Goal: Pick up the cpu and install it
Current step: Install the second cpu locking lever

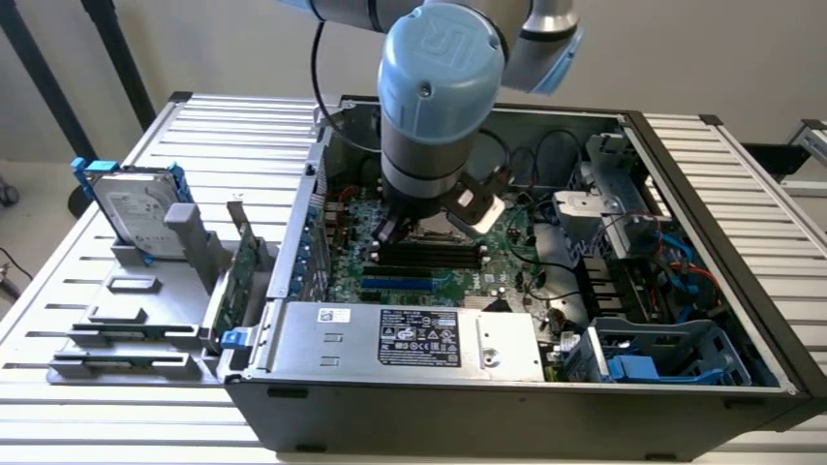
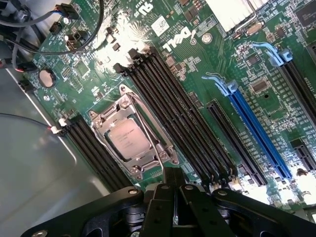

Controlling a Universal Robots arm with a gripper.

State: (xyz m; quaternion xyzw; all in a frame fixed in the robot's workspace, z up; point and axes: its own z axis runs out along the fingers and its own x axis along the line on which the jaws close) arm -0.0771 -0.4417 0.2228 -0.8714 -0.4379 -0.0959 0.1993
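Note:
The cpu (image 2: 129, 139), a small silver-grey square chip, lies flat in its socket on the green motherboard (image 2: 232, 74), framed by the metal retention bracket (image 2: 163, 150). My gripper (image 2: 173, 174) hangs just above the board beside the socket, shut, with nothing between its black fingers. It does not touch the cpu. In the exterior view the arm (image 1: 440, 107) reaches down into the open computer case (image 1: 723, 252) over the middle of the motherboard.
Black memory slots (image 2: 173, 118) flank the socket and a blue expansion slot (image 2: 256, 133) lies beyond. At the exterior view's left a grey rack holds a hard drive with blue rails (image 1: 130, 208) and a green expansion card (image 1: 236, 281). The power supply (image 1: 413, 339) fills the case's near side.

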